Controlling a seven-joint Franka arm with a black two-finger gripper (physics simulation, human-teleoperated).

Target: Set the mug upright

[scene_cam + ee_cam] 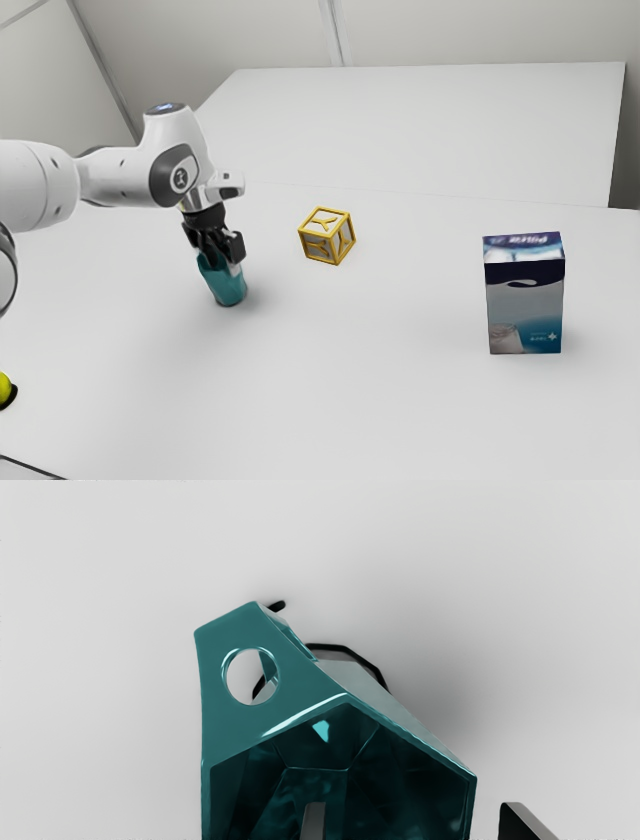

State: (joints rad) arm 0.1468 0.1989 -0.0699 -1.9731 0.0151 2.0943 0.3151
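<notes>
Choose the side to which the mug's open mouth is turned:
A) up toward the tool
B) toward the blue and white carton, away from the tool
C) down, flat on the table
A: the wrist view looks through the open mouth into the dark inside of the mug.

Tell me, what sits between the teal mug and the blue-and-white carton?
In the exterior view, a yellow-framed cube, nearer the mug and set slightly back.

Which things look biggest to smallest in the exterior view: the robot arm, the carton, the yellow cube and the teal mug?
1. Robot arm
2. Carton
3. Unsure: the yellow cube and teal mug look close, and the tool partly covers the mug.
</notes>
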